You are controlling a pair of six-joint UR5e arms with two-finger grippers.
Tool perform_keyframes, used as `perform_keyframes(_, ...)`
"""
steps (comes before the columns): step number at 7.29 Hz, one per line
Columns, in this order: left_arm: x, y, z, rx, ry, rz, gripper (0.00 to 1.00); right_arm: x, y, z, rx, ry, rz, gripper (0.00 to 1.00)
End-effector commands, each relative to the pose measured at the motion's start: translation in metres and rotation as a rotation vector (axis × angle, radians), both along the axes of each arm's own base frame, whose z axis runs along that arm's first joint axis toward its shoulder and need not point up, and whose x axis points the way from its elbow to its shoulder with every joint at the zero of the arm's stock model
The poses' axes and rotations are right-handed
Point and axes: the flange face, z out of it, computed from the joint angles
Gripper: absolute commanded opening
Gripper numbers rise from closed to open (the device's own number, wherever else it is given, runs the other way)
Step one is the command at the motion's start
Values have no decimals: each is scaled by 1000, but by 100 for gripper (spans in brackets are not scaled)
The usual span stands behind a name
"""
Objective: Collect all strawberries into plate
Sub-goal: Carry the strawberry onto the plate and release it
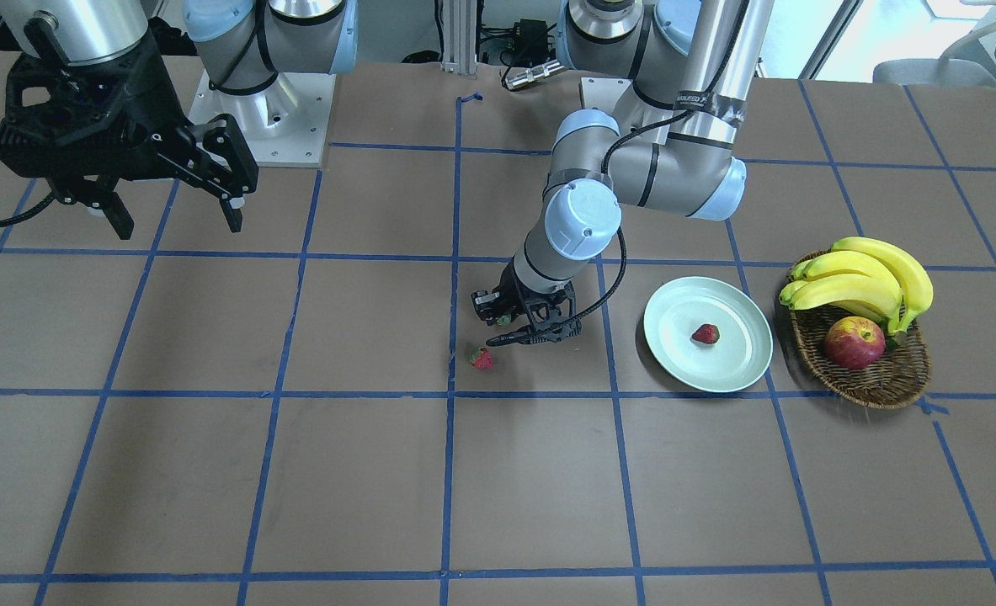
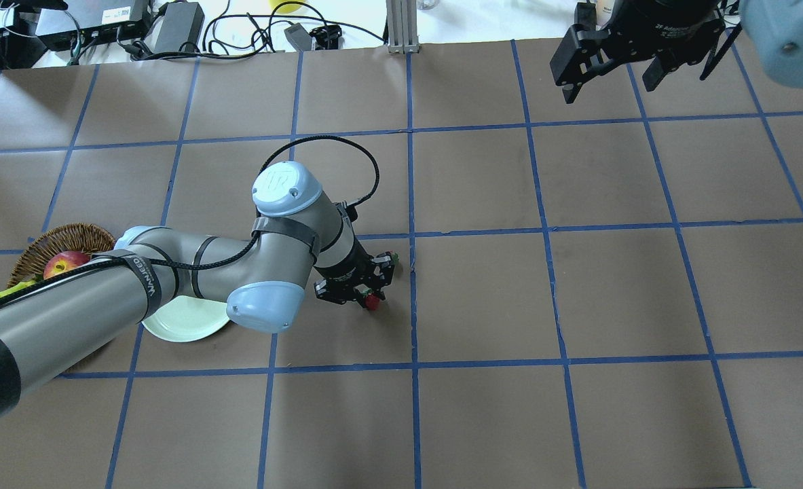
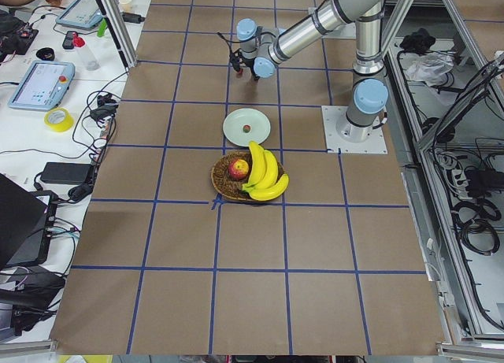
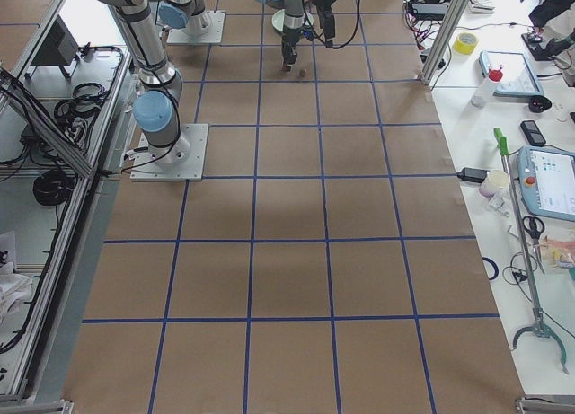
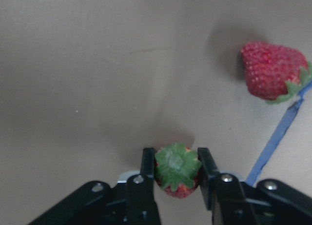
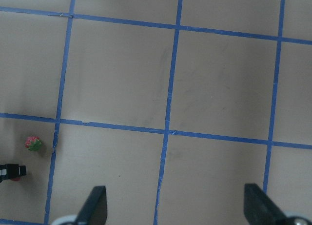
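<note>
My left gripper (image 1: 506,324) is shut on a small red strawberry with a green cap (image 5: 177,169), held low over the brown table. A second strawberry (image 1: 482,359) lies on the table just beside it, next to a blue tape line; it also shows in the left wrist view (image 5: 270,71). A third strawberry (image 1: 705,334) lies in the pale mint-green plate (image 1: 666,324), which stands a short way to the robot's left of this gripper. My right gripper (image 1: 173,223) is open and empty, raised high above the table far from the fruit.
A brown wicker basket (image 1: 876,383) with bananas (image 1: 868,278) and a red-yellow apple (image 1: 854,342) stands just beyond the plate. Blue tape lines grid the brown table. The left arm's elbow hangs over the plate in the overhead view (image 2: 184,324).
</note>
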Motion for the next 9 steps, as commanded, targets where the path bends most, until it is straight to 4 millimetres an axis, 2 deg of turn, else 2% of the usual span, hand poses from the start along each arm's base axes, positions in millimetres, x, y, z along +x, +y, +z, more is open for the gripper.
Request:
perform_keyframes(1, 12, -34, 53, -24, -60, 7, 0, 0, 0, 0, 0, 1, 0, 100)
perform_keyframes(2, 26, -57, 97, -8, -190, -46, 0, 0, 0, 0, 0, 1, 0, 100)
perform_keyframes(3, 42, -66, 134, 30, -273, -167, 0, 0, 0, 0, 0, 1, 0, 100)
perform_keyframes(4, 83, -79, 144, 62, -316, -192, 0, 0, 0, 0, 0, 1, 0, 100)
perform_keyframes(5, 134, -87, 133, 97, -298, -211, 0, 0, -1, -1, 2, -1, 0, 100)
perform_keyframes(7, 216, -79, 99, 173, -238, -243, 0, 0, -1, -1, 0, -4, 1, 100)
perform_keyframes(8, 244, -75, 84, 199, -214, -251, 0, 0, -3, 1, -18, -2, 2, 100)
perform_keyframes(9, 264, -77, 78, 204, -211, -221, 0, 0, -3, 1, -23, -2, 2, 100)
